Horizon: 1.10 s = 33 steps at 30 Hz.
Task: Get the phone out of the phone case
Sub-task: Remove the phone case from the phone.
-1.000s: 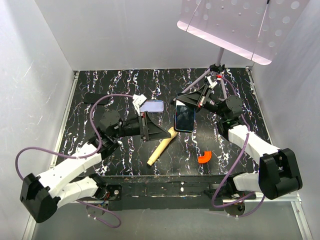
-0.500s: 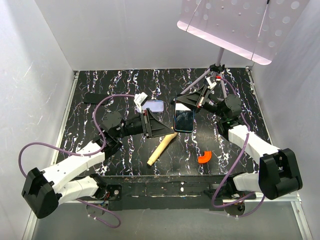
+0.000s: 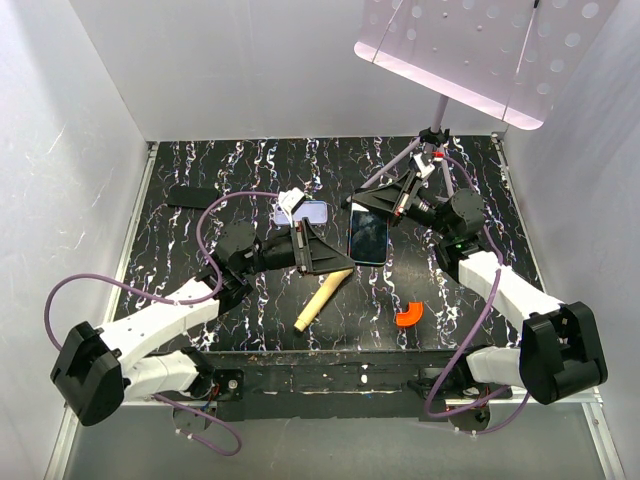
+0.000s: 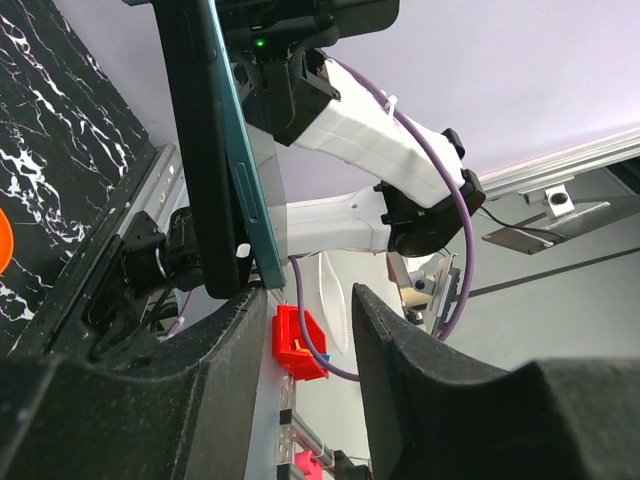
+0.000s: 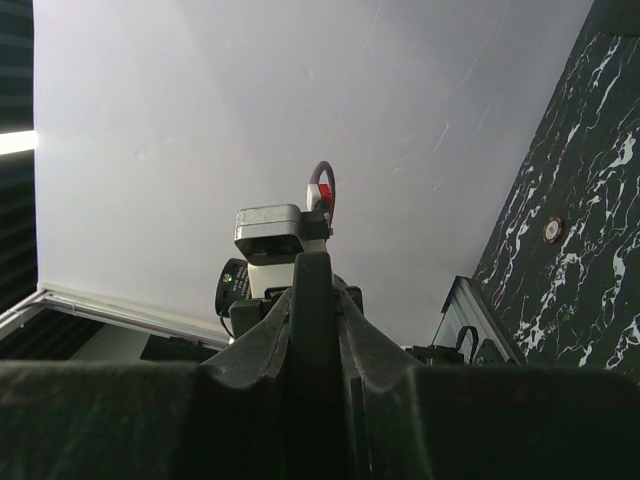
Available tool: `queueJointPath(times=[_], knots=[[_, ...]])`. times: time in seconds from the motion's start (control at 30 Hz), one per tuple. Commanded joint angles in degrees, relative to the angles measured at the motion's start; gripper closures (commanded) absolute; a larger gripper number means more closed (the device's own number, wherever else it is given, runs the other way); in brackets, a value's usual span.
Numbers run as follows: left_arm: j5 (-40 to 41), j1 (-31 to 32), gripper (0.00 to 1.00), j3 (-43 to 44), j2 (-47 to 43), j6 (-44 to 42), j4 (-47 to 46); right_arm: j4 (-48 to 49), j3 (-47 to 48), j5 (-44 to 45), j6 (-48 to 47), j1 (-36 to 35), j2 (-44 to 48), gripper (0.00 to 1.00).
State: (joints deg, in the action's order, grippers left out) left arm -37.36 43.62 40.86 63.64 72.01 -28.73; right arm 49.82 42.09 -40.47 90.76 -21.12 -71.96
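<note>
While the R gripper (image 3: 368,208) pinches the phone (image 3: 368,240) by its top edge over the table (image 3: 250,170), the L gripper (image 4: 312,300) sits w/ jaws spread at the phone's lower corner. Lavender phone case (image 3: 314,212) lies behind, empty.

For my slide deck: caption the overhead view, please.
Right gripper holds the phone above the table, open left gripper beside its near left corner, lavender phone case lying beyond.

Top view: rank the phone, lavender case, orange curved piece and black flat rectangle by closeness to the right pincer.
1. phone, held in the right pincer.
2. lavender phone case, to its left on the table.
3. orange curved piece, toward the near edge.
4. black flat rectangle, far left.
</note>
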Motion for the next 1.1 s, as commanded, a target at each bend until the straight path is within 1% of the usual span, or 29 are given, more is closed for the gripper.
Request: queueJointPath(times=[0.0, 0.17, 0.27, 0.33, 0.4, 0.47, 0.57, 0.63, 0.7, 0.77, 0.83, 0.9, 0.97, 1.07], knots=[[1.85, 0.07, 0.62, -0.17, 0.43, -0.21, -0.88, 3.44, 3.79, 0.83, 0.91, -0.93, 2.44, 0.99], [3.0, 0.07, 0.62, 2.37, 2.19, -1.95, 1.39, 0.81, 3.79, 1.44, -1.98, -3.13, 2.53, 0.99], [3.61, 0.07, 0.63, 5.18, 4.21, -4.06, 3.94, -4.89, 4.67, 1.8, -5.58, -4.8, 3.49, 0.99], [3.79, 0.07, 0.66, 7.38, 5.7, -5.56, 4.91, -10.5, 5.72, 1.97, -9.79, -5.5, 4.72, 0.99], [2.48, 0.07, 0.74, 8.44, 7.37, -5.65, 3.43, -17.19, 7.21, 1.97, -14.36, -5.77, 6.3, 0.99], [0.81, -0.02, 0.88, 8.8, 9.04, -4.86, 0.36, -23.78, 9.23, 1.62, -18.76, -5.86, 7.62, 0.99], [0.01, -0.46, 1.0, 7.75, 10.01, -2.76, -3.51, -28.81, 10.73, 0.22, -22.81, -5.77, 8.94, 0.99], [-0.17, -0.99, 1.0, 7.13, 10.02, -1.44, -5.8, -31.79, 11.87, -1.62, -25.18, -5.77, 9.04, 0.97], [0.01, -1.69, 1.0, 7.04, 9.58, -0.91, -7.12, -36.53, 13.19, -3.12, -28.78, -5.51, 8.77, 0.81], [0.1, -2.3, 1.0, 7.47, 8.7, -0.9, -7.31, -41.45, 14.25, -3.91, -31.51, -5.24, 9.21, 0.6], [0.27, -2.83, 1.0, 8.18, 8.0, -1.25, -6.78, -43.83, 14.6, -4.36, -33.45, -4.63, 10.7, 0.41], [0.27, -3.45, 1.0, 8.88, 7.29, -1.61, -5.64, -46.29, 15.3, -4.36, -35.03, -3.66, 13.06, 0.29], [0.19, -4.15, 1.0, 9.32, 6.85, -1.52, -5.72, -48.67, 15.66, -3.66, -36.52, -2.7, 15.52, 0.22], [0.45, -5.03, 1.0, 9.85, 6.5, -0.82, -6.16, -53.33, 16.19, -1.9, -38.9, -1.82, 18.87, 0.2]])
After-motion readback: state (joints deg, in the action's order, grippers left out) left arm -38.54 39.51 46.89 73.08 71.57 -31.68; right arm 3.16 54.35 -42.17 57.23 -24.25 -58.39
